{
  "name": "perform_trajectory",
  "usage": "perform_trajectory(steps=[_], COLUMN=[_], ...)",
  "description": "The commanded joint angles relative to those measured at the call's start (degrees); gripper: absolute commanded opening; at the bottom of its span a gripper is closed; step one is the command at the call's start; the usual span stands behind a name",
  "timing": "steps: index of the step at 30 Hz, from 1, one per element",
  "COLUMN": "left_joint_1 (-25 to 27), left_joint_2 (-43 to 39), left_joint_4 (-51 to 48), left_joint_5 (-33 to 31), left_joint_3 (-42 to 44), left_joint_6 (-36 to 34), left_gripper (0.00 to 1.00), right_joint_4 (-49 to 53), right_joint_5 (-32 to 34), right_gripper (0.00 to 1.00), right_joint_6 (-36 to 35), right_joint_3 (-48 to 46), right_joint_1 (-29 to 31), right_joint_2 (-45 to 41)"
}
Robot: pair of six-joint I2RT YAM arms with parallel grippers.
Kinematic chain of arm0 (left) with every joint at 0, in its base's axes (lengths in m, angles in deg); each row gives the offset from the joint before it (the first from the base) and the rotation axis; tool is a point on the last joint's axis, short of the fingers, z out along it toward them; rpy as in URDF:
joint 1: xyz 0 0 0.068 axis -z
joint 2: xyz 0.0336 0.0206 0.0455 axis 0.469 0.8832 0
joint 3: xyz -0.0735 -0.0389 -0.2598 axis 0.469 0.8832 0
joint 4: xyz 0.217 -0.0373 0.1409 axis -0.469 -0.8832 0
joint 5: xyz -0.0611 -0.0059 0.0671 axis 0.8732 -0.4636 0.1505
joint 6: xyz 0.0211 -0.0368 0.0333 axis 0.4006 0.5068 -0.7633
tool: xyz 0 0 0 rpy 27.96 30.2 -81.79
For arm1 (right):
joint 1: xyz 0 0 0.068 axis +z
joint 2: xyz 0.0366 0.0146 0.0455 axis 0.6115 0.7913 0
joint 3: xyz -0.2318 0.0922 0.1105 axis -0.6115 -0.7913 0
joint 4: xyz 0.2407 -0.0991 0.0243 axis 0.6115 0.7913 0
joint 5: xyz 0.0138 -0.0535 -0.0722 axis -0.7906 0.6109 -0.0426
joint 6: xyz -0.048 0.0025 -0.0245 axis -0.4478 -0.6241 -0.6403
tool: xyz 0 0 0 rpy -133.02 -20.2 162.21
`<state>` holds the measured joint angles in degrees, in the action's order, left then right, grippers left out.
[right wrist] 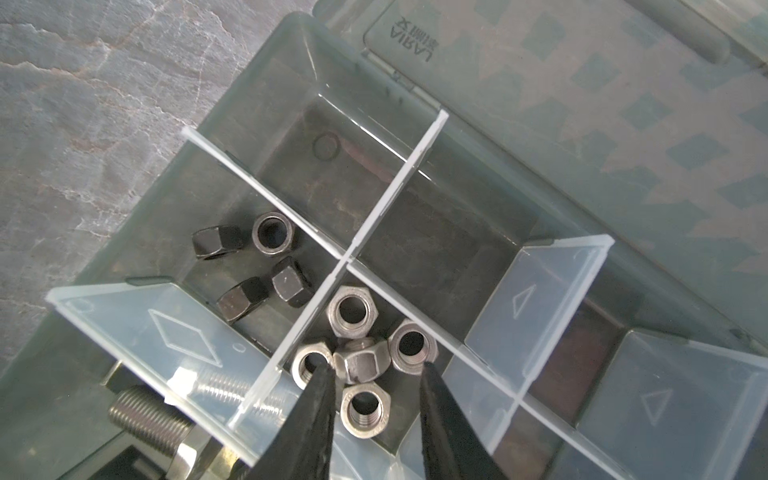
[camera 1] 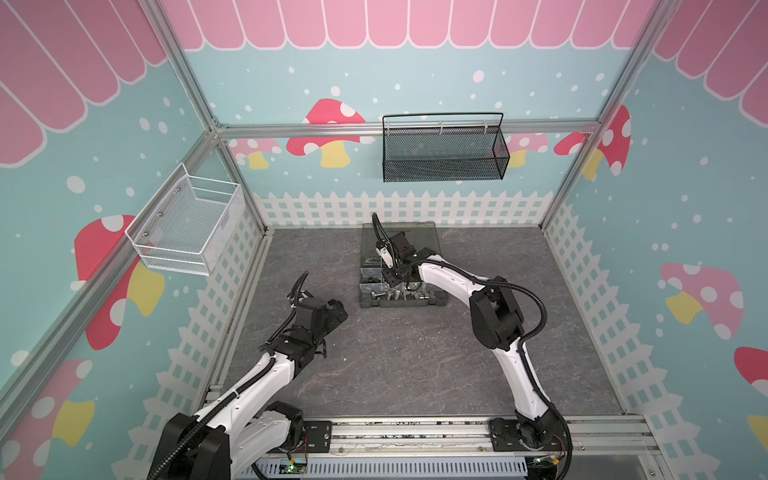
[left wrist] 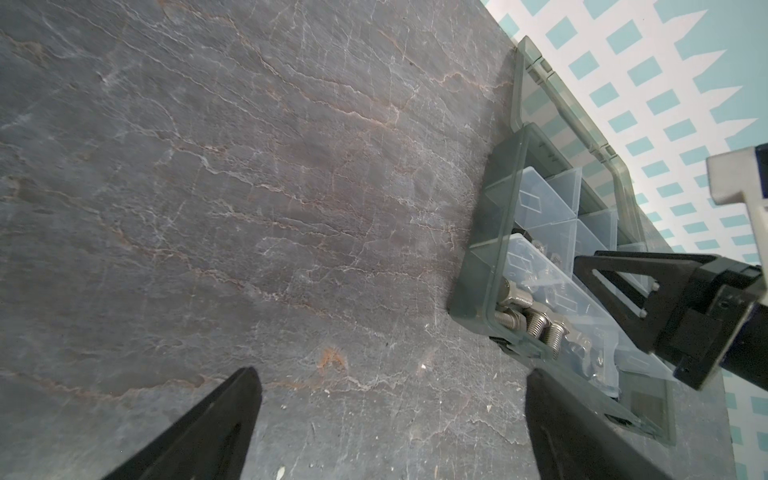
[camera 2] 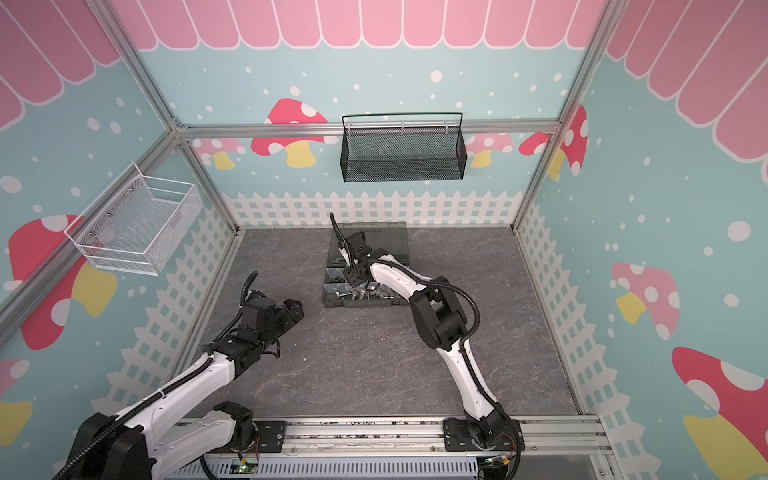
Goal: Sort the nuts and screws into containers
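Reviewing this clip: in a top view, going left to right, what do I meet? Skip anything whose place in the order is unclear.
white wire basket → left hand → organiser case → right arm's elbow

Organiser case (camera 1: pixel 374 304) near bench's rear edge, lid open. Five silver nuts (right wrist: pixel 359 363) heaped in one compartment, four black nuts (right wrist: pixel 291 282) in the adjacent one, silver screws (right wrist: pixel 153 419) past the next divider.

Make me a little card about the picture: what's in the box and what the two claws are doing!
Box: dark grey plastic organiser case, lid open
One compartment: four black hex nuts
Next compartment: five shiny silver hex nuts
Right gripper: open, above the silver nuts
Left gripper: wide open, above the grey stone-look table
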<state>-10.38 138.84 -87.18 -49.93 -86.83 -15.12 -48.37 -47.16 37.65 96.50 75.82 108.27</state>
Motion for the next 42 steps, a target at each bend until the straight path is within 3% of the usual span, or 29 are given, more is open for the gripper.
perform_trajectory(steps=[1,9,15,28,42], left_joint_1=[-0.5,-0.6,-1.2,-2.8,-3.3], left_joint_2=[-0.8,-1.6,-4.0,-12.4,-20.0], left_joint_4=[-0.6,-1.7,-3.8,-7.2,5.0], left_joint_5=[-0.2,-1.0,-2.9,-9.8,-19.8], left_joint_3=[0.4,0.1,-0.2,-0.7,4.3], left_joint_6=[0.8,0.3,-1.2,-7.4,-20.9], left_gripper=[1.0,1.0,1.0,1.0,1.0], right_joint_4=[0.9,-3.7,-7.6,-15.1,-26.2], right_joint_5=[0.2,2.6,7.4,19.6,20.2], right_gripper=[0.37,0.4,0.48,0.98,0.98], right_joint_6=[-0.7,0.1,1.7,7.3,10.0], right_joint_3=[-0.2,-10.4,-21.5,-44.5,-65.4], right_joint_1=[-0.3,-0.3,-0.5,-5.6,-18.2], right_joint_2=[-3.6,-13.4,-22.4,-42.9,-56.8])
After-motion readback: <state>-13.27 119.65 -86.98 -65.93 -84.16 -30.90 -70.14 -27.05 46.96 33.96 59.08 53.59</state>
